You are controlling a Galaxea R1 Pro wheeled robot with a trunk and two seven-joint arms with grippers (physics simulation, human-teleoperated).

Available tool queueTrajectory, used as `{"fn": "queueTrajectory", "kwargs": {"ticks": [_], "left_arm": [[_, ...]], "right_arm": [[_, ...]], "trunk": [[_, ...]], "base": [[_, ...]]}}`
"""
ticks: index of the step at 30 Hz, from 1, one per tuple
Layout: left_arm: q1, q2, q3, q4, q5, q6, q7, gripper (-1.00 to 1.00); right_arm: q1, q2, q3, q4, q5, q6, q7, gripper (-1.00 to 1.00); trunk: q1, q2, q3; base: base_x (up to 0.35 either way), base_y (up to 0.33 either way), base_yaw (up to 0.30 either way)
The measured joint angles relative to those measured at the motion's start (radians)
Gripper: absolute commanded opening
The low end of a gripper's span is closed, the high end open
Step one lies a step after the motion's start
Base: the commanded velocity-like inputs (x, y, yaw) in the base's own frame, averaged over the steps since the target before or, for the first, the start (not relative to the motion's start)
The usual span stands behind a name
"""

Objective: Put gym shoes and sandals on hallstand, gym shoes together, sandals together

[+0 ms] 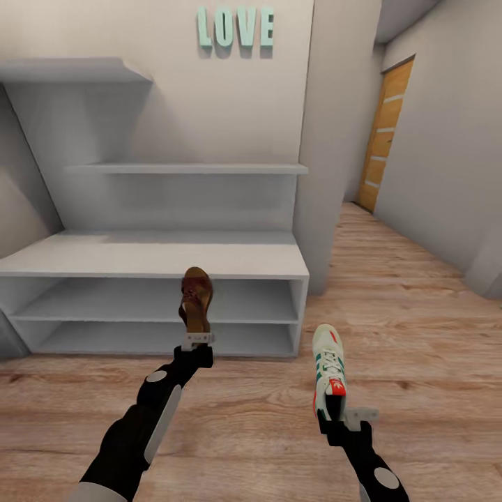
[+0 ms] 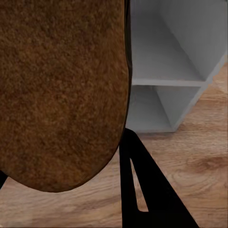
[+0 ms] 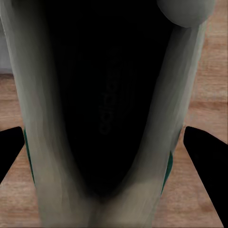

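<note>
My left gripper [image 1: 198,339] is shut on a dark brown sandal [image 1: 196,298], held upright in front of the hallstand's [image 1: 160,259] open shelf rows. In the left wrist view the sandal's brown sole [image 2: 61,90] looms close, with one black finger [image 2: 147,190] beside it and the rack's shelves behind. My right gripper [image 1: 343,417] is shut on a white gym shoe [image 1: 328,368] with green stripes and a red-orange heel, held above the corridor floor [image 1: 265,418] to the right of the rack. The right wrist view looks into the shoe's dark inside [image 3: 107,104].
The hallstand has stepped upper shelves [image 1: 188,169] and teal LOVE letters [image 1: 235,29] on the wall above. A wall corner [image 1: 328,174] stands right of the rack. The corridor runs on to a wooden door [image 1: 385,136] at the far right.
</note>
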Motion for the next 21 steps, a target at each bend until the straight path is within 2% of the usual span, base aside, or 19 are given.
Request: {"fn": "queueTrajectory", "kwargs": {"ticks": [21], "left_arm": [[0.000, 0.001, 0.001, 0.000, 0.001, 0.000, 0.000, -1.00]], "right_arm": [[0.000, -0.001, 0.000, -0.003, -0.001, 0.000, 0.000, -1.00]], "trunk": [[0.000, 0.000, 0.000]], "base": [[0.000, 0.322, 0.003]]}}
